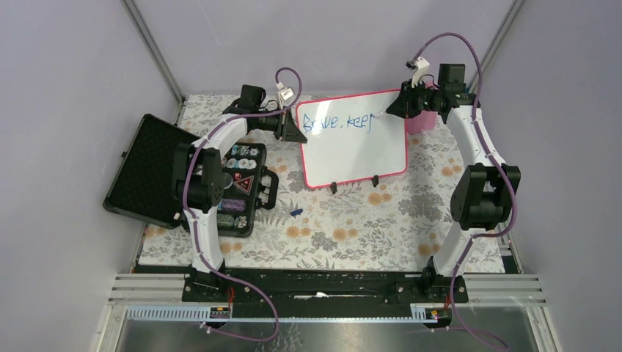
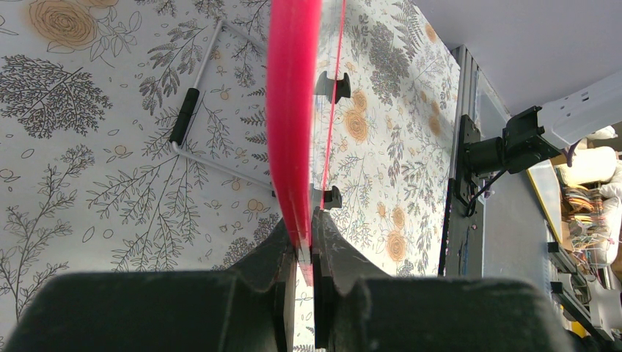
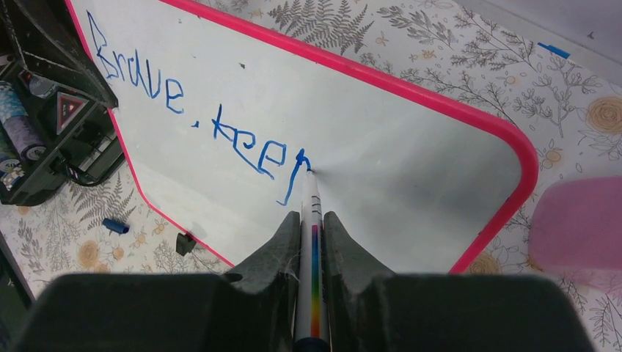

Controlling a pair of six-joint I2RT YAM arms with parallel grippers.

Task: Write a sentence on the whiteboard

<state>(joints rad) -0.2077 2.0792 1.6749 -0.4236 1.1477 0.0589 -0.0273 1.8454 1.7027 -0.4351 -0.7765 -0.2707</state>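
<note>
The whiteboard, white with a red-pink frame and two black feet, stands tilted at the back middle of the table. Blue lettering along its top reads about "Brave, keep"; it also shows in the right wrist view. My left gripper is shut on the board's left edge; the frame runs between its fingers. My right gripper is shut on a white marker with a rainbow stripe, its tip touching the board at the last letter.
An open black case with small items lies on the left. A small blue cap lies on the floral mat in front of the board. A pink paddle-shaped object sits behind the board's right corner.
</note>
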